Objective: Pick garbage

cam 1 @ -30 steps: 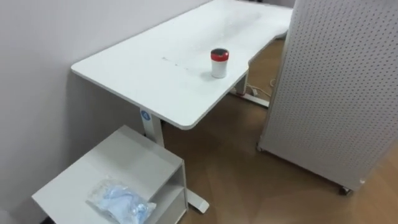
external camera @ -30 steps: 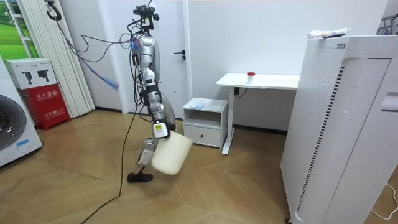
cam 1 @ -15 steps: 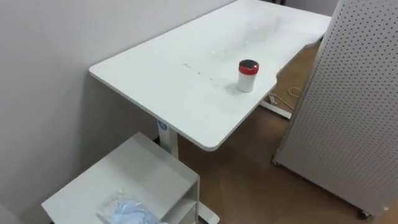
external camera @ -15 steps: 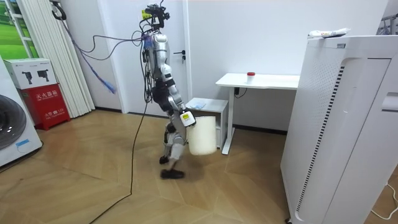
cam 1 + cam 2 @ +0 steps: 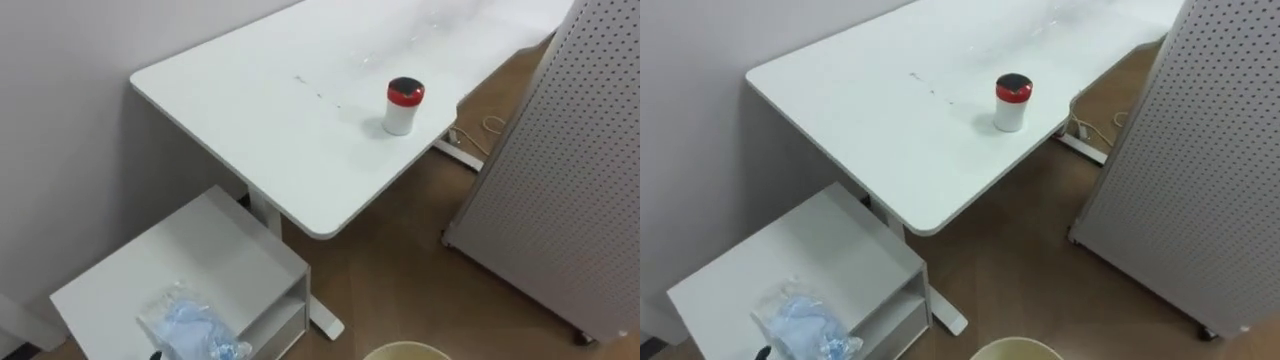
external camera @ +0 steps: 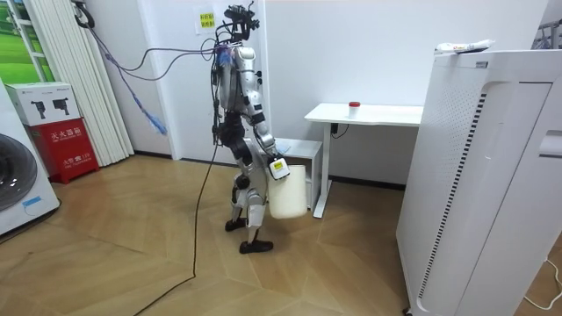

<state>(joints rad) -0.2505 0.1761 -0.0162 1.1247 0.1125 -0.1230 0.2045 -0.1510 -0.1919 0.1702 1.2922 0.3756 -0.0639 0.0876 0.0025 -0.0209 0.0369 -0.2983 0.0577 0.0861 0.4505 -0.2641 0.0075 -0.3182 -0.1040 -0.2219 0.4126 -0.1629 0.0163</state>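
A crumpled blue-and-white plastic bag (image 5: pixel 190 325) lies on top of a low white cabinet (image 5: pixel 215 255), at its near left part. A white cup with a red lid (image 5: pixel 404 106) stands upright on the white desk (image 5: pixel 280 110), close to its right edge. In the room view I stand just in front of the cabinet, facing the desk. My right hand (image 6: pixel 278 168) carries a cream bin (image 6: pixel 287 191) by its rim, hanging at my side. The bin's rim (image 5: pixel 405 351) shows at the bottom edge of the eye views.
A tall white perforated panel on castors (image 5: pixel 570 170) stands right of the desk, with wood floor (image 5: pixel 400 270) between them. A wall runs behind the desk and cabinet. Cables (image 5: pixel 478 135) lie on the floor under the desk's far side.
In the room view I have stepped closer to the cabinet and desk, carrying the bin along. The eye views shifted, and the bin's rim now shows at their bottom edge.
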